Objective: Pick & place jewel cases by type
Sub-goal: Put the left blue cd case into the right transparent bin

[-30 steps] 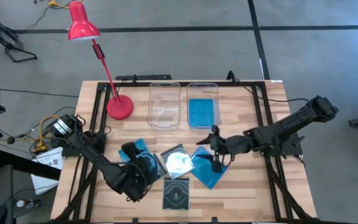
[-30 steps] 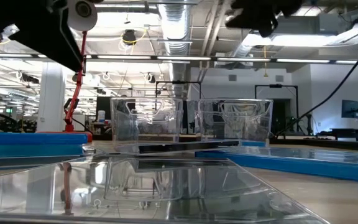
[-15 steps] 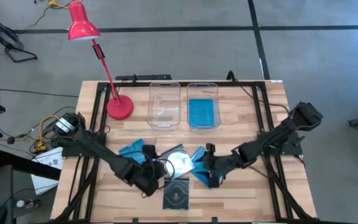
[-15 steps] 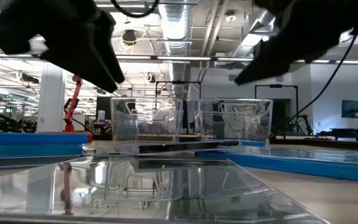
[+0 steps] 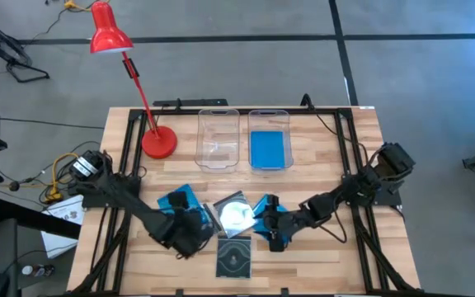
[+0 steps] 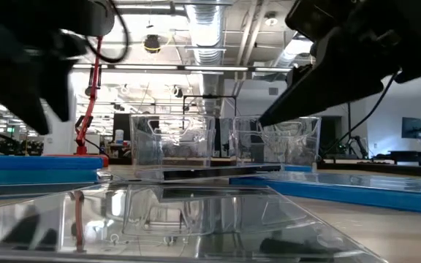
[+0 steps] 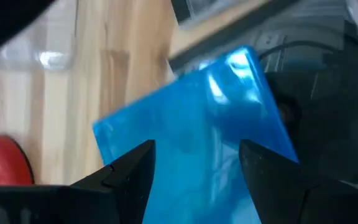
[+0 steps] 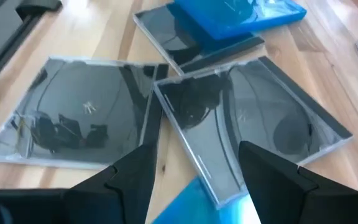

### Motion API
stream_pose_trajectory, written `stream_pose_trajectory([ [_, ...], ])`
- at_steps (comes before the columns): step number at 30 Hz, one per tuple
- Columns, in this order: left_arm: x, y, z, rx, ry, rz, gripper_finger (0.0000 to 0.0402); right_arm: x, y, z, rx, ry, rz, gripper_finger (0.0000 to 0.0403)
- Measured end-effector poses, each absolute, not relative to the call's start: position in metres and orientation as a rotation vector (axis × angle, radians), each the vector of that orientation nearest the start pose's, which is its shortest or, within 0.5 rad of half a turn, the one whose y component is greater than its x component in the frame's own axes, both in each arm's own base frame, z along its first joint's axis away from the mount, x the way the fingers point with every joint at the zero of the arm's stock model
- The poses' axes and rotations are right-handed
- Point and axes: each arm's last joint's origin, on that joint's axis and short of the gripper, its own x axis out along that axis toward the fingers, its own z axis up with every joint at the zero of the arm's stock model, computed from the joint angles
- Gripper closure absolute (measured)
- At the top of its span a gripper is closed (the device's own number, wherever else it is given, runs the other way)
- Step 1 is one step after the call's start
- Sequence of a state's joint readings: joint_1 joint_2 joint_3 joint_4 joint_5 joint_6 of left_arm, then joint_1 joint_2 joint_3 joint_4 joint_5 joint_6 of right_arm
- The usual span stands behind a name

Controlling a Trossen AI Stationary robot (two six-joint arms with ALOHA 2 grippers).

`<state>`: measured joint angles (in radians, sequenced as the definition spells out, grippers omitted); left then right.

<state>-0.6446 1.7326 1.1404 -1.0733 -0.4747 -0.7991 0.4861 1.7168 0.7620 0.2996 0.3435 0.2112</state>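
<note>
Left wrist view: blue jewel case [image 7: 191, 130] between open fingers [image 7: 129, 180].

Both arms reaching low toward the middle: left claw [image 5: 190, 233] and right claw [image 5: 272, 227] near each other, fingers parted on both.

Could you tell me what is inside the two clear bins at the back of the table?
The right bin holds a blue case lying flat. The left bin appears empty. Whether more cases lie under the blue one cannot be seen.
</note>
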Motion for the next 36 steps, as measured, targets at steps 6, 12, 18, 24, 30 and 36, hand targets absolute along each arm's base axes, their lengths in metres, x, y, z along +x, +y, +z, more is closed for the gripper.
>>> stream_pose_trajectory([
  [6, 0.207, -0.176, 0.195, 0.166, 1.314, 0.545, 0.0175, 0.293, 0.141, 0.144, -0.097, 0.589, 0.083, 0.0182],
  [12, 0.176, -0.182, 0.204, 0.155, 1.353, 0.703, 0.0175, 0.302, 0.132, 0.151, -0.105, 0.508, 0.073, 0.0182],
  [18, 0.171, -0.186, 0.206, 0.232, 1.185, 0.709, 0.0175, 0.312, 0.123, 0.16, -0.056, 0.42, 0.153, 0.0182],
  [24, 0.163, -0.165, 0.187, 0.256, 1.157, 0.827, 0.0175, 0.313, 0.123, 0.161, -0.051, 0.414, 0.163, 0.0182],
  [30, 0.156, -0.135, 0.166, 0.195, 1.192, 1.006, 0.0175, 0.311, 0.127, 0.161, -0.053, 0.414, 0.178, 0.0182],
  [36, 0.155, -0.104, 0.173, -0.015, 1.121, 0.954, 0.0175, 0.311, 0.127, 0.161, -0.052, 0.414, 0.176, 0.0182],
])
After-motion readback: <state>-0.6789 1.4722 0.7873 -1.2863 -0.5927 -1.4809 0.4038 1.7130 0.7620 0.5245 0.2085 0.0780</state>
